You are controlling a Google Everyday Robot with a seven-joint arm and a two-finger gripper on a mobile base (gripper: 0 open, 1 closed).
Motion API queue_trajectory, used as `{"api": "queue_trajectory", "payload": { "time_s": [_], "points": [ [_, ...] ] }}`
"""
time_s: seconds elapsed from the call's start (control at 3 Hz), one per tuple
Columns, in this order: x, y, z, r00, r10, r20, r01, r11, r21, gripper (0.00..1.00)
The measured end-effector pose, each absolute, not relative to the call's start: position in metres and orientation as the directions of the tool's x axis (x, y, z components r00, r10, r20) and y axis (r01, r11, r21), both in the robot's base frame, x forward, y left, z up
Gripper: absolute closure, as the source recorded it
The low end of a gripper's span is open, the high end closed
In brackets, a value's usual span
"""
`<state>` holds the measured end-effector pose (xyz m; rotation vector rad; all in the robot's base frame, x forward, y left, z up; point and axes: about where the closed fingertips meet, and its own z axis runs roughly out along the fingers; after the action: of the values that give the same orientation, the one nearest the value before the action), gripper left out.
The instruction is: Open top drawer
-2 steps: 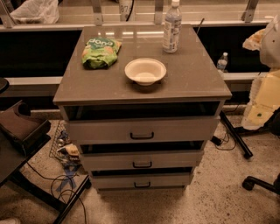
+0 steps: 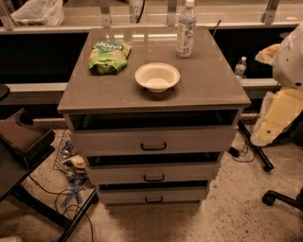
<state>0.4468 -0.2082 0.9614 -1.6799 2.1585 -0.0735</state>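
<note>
While the gripper is in view at the right edge and its jaws are open, the top drawer [image 2: 199,140], grey with a black handle [image 2: 154,146], sits directly under the counter [image 2: 208,85], a dark gap above its front.

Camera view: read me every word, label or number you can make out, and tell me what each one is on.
"dona", roughly, on the green snack bag.
"87", uncertain, on a white object at the back, behind the cabinet.
Label on the water bottle: too blurred to read.
The top drawer and the two drawers below it: no text.
The gripper is in view.
</note>
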Motion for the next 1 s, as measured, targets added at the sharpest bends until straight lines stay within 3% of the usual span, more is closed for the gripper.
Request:
{"api": "queue_trajectory", "payload": {
  "time_s": [1.0],
  "points": [
    [0.473,-0.179,0.847,-0.085,-0.872,-0.483,-0.902,0.273,-0.335,0.0]
  ]
}}
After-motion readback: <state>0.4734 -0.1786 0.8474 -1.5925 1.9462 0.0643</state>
